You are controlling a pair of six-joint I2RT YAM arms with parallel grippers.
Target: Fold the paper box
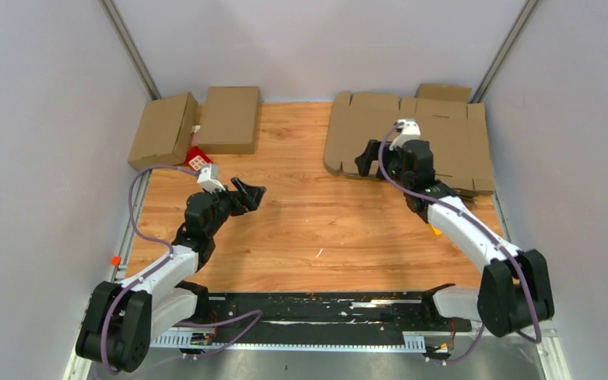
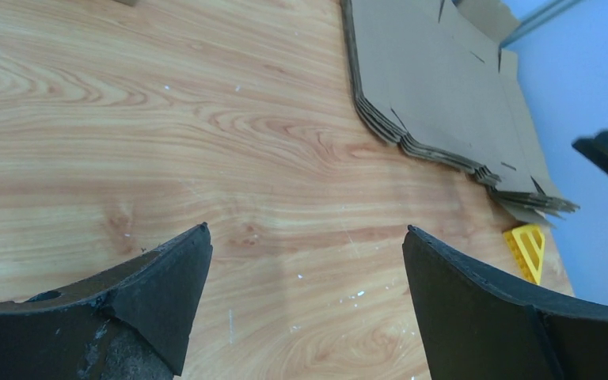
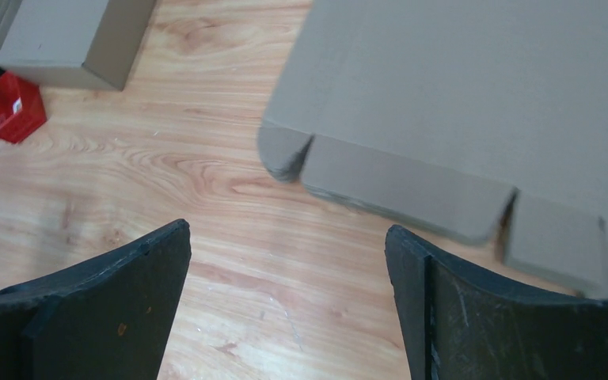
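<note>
Stack of cardboard box blanks [image 1: 453,136]: brown, unfolded, lying flat far right, flaps spread.

I see a wood-grain table [image 1: 317,229] boxed in by plain pale grey walls [image 1: 39,119] on three sides, with metal posts [image 1: 131,47] in the far corners and even, soft light.

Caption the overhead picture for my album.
Open right gripper at a stack of flat brown cardboard sheets; left gripper open too.
</note>
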